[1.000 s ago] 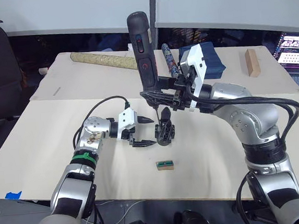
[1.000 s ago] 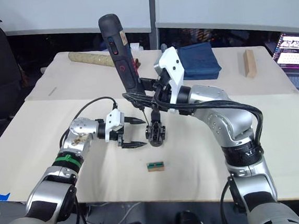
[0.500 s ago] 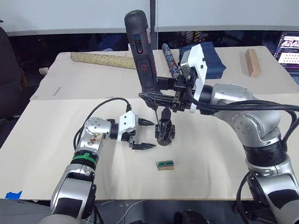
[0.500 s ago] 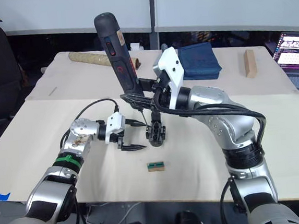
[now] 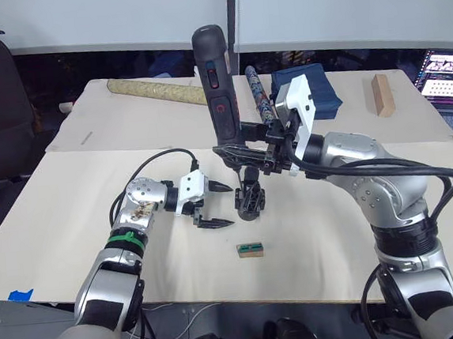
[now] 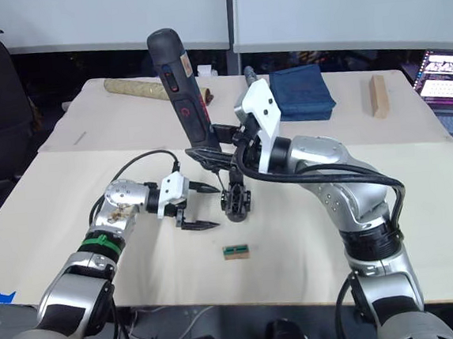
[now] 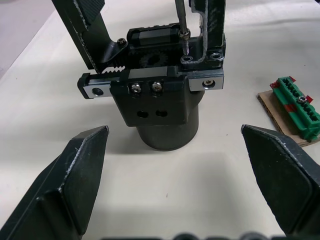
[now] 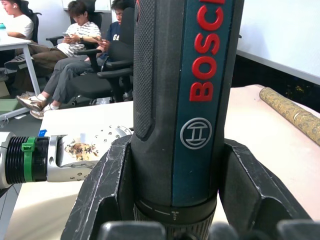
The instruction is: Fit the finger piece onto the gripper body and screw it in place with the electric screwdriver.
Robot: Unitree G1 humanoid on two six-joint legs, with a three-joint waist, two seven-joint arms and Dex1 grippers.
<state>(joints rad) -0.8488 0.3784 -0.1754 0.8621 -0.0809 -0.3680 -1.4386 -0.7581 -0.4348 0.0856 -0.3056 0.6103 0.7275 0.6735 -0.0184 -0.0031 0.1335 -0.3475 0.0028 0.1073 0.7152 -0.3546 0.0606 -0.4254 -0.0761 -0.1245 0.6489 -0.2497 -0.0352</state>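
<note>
The gripper body stands upright on its round base at the middle of the table. A black finger piece sits on its top slide. My right gripper is shut on the electric screwdriver, which it holds upright above the body. The thin bit points down onto a screw beside the finger piece. Just left of the body, my left gripper is open, its two fingers apart from the base and aimed at it.
A green connector block on cardboard lies in front of the body. At the back of the table are a patterned rolled tube, a blue folded cloth and a wooden block. A laptop sits far right.
The screwdriver has shifted slightly over the gripper body and the right forearm has moved with it. The left gripper has drifted a little toward the table's near edge, still open.
</note>
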